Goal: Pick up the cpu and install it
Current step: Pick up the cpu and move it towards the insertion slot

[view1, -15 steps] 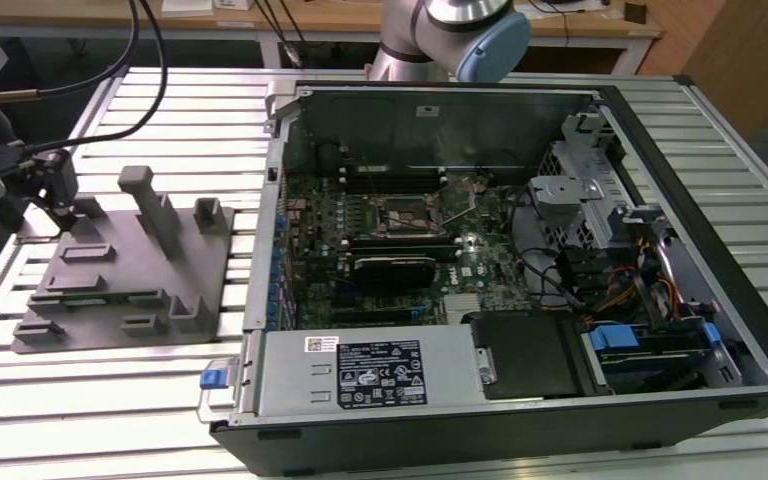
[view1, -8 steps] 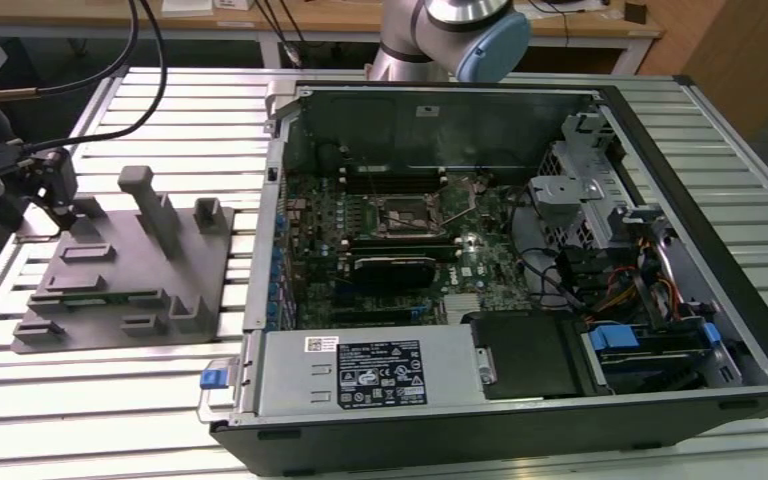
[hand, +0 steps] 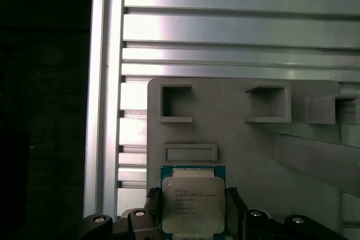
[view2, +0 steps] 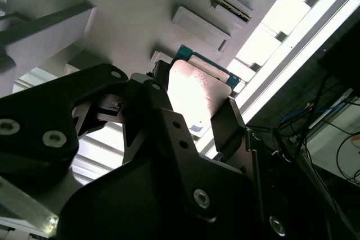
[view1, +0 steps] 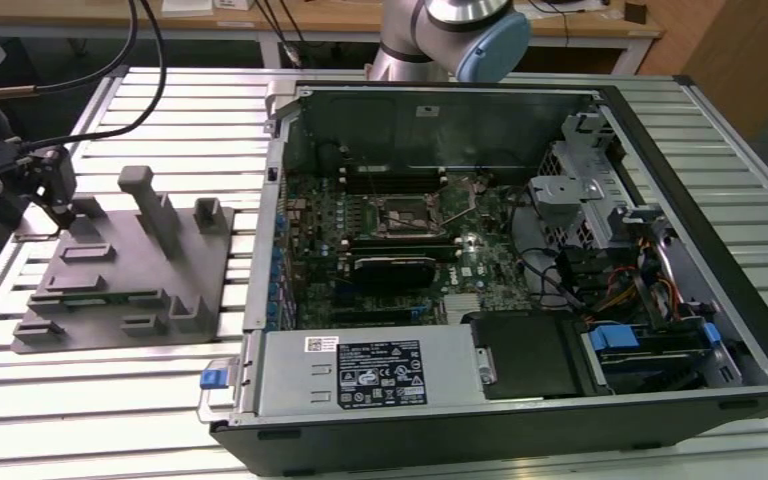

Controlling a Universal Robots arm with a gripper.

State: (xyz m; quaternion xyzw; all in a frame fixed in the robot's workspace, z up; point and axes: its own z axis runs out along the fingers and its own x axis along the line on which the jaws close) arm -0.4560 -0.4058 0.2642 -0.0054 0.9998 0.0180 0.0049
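The cpu (hand: 193, 195), a small square chip with a silvery top and a green rim, is held above a corner of the grey plastic tray (hand: 253, 144). My gripper (hand: 193, 209) has one dark finger pressed against each side of the chip, shut on it. In the second wrist view the cpu (view2: 197, 91) shines between the two black fingers (view2: 228, 125), just over the tray (view2: 129, 21). In the exterior view my gripper (view1: 57, 205) hangs over the tray's (view1: 117, 270) far corner at the exterior view's left. The dark socket (view1: 404, 212) with its thin lever sits mid-motherboard in the open computer case (view1: 518, 430).
The tray carries several upright posts (view1: 151, 205) beside my gripper. Everything rests on a ribbed aluminium table (view1: 117, 400). The case holds a power supply (view1: 357, 370), drive cage (view1: 591, 170) and loose cables (view1: 624, 290). Black cables (view1: 117, 90) trail toward my wrist.
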